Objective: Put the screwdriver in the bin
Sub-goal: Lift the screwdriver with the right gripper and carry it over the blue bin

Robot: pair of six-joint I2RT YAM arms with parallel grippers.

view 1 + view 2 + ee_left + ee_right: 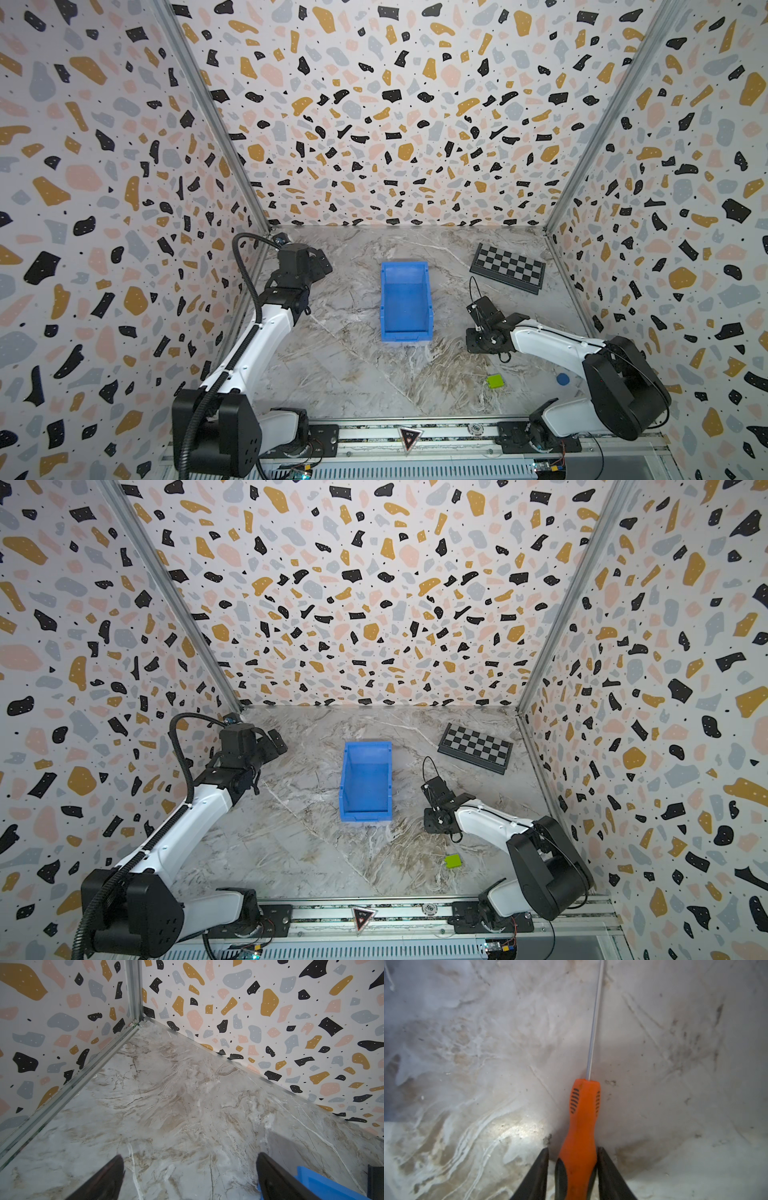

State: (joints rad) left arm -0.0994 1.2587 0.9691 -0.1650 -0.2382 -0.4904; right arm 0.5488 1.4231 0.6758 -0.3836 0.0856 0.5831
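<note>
a: what is closest to us, in front of the bin?

b: a little green block on the desk. it is in front of the bin and off to its right. a small blue round thing lies further right, just beside the right arm.

a: and where is the screwdriver?

b: the screwdriver lies flat on the desk, outside the bin. in both top views the right arm hides it. that arm reaches down just right of the bin's low front lip. the wrist view shows the orange handle and the thin shaft pointing away from the claw.

a: is the right claw pinching it?

b: its two fingers sit on either side of the handle's fat end. one finger touches the handle. by the other one a thin bit of desk shows. i cannot tell if it is squeezing tight.

a: what about the left claw?

b: it is spread wide, with only desk between its fingers. it hangs left of the bin, up by the bin's far end. a corner of the bin shows in its wrist view.

a: is anything behind the bin?

b: a black and white checkered board lies flat on the desk. it is past the bin and to its right, near the back wall.
</note>
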